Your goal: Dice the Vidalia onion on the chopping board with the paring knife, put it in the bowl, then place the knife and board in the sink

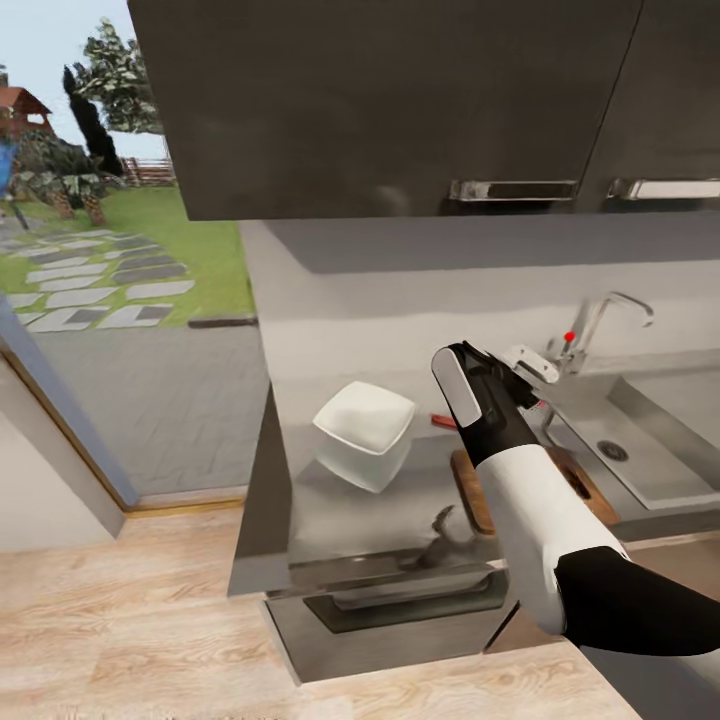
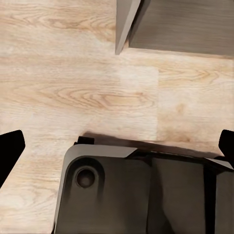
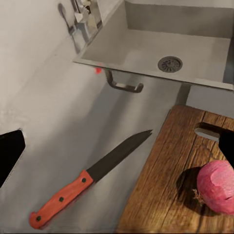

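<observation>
The onion (image 3: 217,186), pinkish-red in the right wrist view, already sits on the chopping board (image 3: 165,180) near the end with the handle slot, so the first step looks done and the sink (image 3: 161,48) basin holds nothing visible but its drain. The paring knife (image 3: 85,181) lies flat on the countertop (image 3: 53,126) just beside the board's long edge, blade pointing toward the sink, ungripped. The right gripper (image 3: 117,156) hangs over knife and board with its fingers spread wide apart and holding nothing; it seems poised to pick up the knife. The left gripper (image 2: 117,146) is likewise open and empty, aimed at the wooden floor (image 2: 73,87). The white bowl (image 1: 364,434) waits empty near the countertop's left end. Dicing, filling the bowl and returning knife and board to the sink all remain.
</observation>
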